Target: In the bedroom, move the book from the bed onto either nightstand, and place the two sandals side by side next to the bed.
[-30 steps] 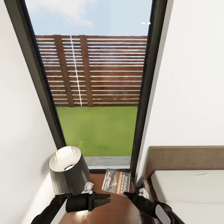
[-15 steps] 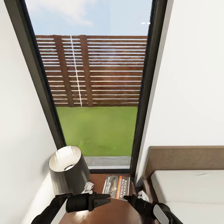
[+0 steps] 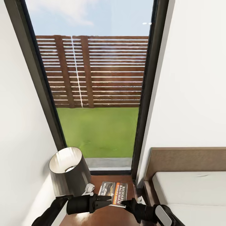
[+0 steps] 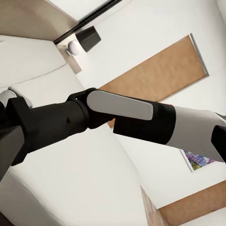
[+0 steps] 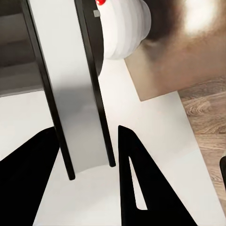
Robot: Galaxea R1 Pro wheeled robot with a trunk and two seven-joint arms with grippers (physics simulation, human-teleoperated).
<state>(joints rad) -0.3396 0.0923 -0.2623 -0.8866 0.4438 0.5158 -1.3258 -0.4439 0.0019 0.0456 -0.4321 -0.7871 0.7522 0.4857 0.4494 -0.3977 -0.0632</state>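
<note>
1. Head view: book [image 3: 113, 189] is held up above the nightstand [image 3: 108, 213], a glossy reddish-brown tabletop, directly beyond the tips of both tools. Its long axis runs crosswise between the two tools, orange band toward the right one.
2. Head view: right tool [image 3: 125, 204] touches or nearly touches the book's near right corner; I cannot tell from here whether it grips the cover. Left tool [image 3: 105, 200] points across toward the right one, just short of the book's near left edge, its fingers drawn to a narrow point with nothing visibly between them.
3. Head view: right arm looks the nearer to the book, so any release or nudge would, in my judgement, fall to it. A grey lamp shade [image 3: 69, 171] stands just outside the left tool, and the bed [image 3: 188, 188] lies just outside the right arm. The tabletop carries the lamp.
4. Left wrist view: right arm's black and white links cross in front of the pale mattress and white walls; the tool's own gap cannot be judged here.
5. Right wrist view: two dark fingers [image 5: 134, 179] stand apart with the end of the book between them, its dark covers and pale pages seen edge-on; a white object lies beyond.
</note>
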